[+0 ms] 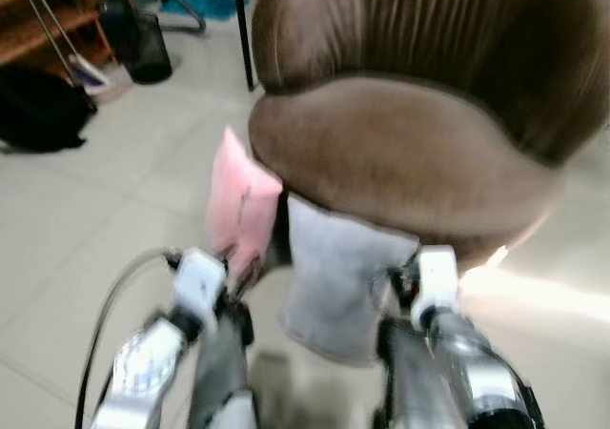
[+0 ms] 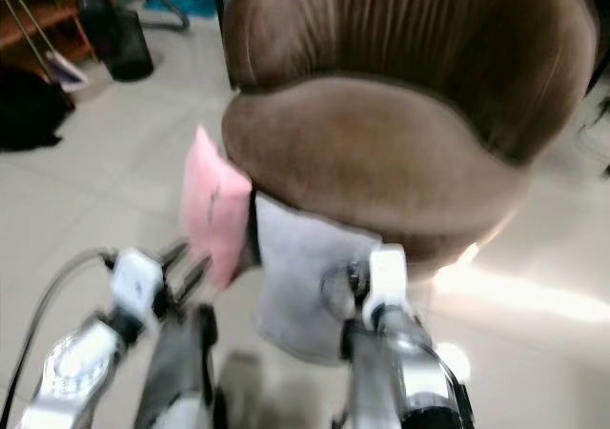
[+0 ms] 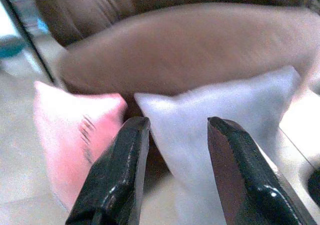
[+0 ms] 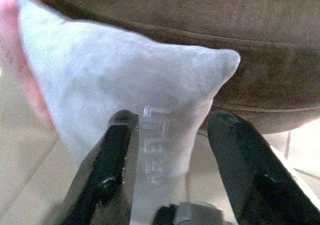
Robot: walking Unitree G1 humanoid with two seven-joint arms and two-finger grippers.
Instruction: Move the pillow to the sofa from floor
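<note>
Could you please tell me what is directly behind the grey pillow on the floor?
Behind the grey pillow stands the brown sofa's cushioned front, which the pillow leans against. The sofa's base is covered by the pillow.

Both silver arms reach forward toward twelve o'clock, side by side. The left gripper [image 3: 175, 130] and the right gripper [image 4: 172, 125] each hold their black fingers parted.

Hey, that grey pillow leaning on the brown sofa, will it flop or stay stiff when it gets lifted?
The soft grey fabric pillow looks plump with pointed corners, so it will probably sag and dent rather than stay stiff. It seems light for its size. Leaning upright against the brown velvet sofa, it may topple if nudged.
</note>
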